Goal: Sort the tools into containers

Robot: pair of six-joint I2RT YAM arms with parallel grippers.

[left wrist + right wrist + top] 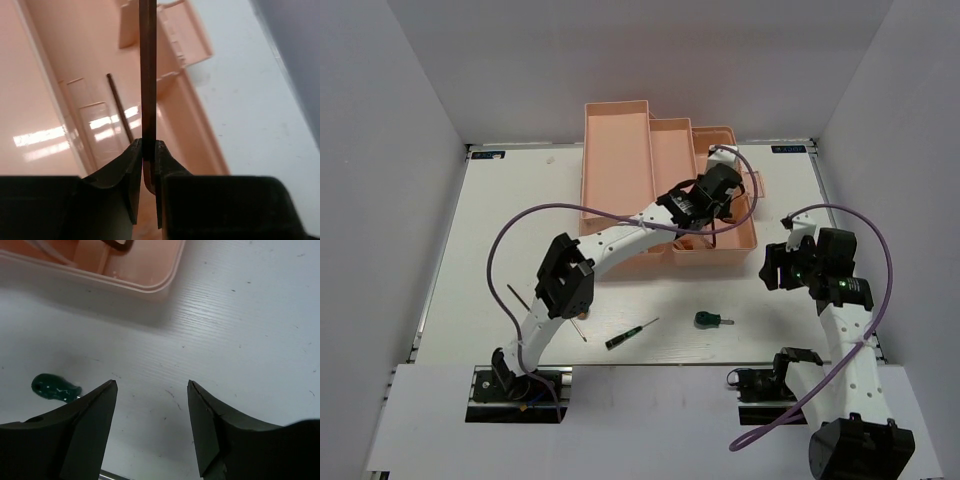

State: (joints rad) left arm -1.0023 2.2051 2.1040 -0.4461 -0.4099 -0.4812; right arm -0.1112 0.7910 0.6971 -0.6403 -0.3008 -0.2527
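Arms stand in very different poses. The left one stretches from its base at the near-left corner in a long diagonal across the table (770, 340). Its elbow is raised and its wrist is bent down over the right-hand part of the open salmon-pink toolbox (615, 170). The left gripper (148, 145) is clenched on a dark hex key (148, 75), pinching it just above the bend so the long shank stands straight out from the jaws. Below it, a second hex key (119, 105) lies flat on the floor of a tray compartment beside a divider wall.

The right arm folds upward from its base. The right gripper (152, 382) hangs over bare table just off the toolbox's rounded near-right corner. Its jaws are spread apart, holding and touching nothing.

A stubby green-handled screwdriver (55, 388) lies on the table to one side of the jaws, apart from them. A slim black-green screwdriver (631, 333) lies farther left. Another thin dark tool (516, 296) rests near the left arm's lower link. Open tabletop runs between the toolbox's front wall and the near edge.
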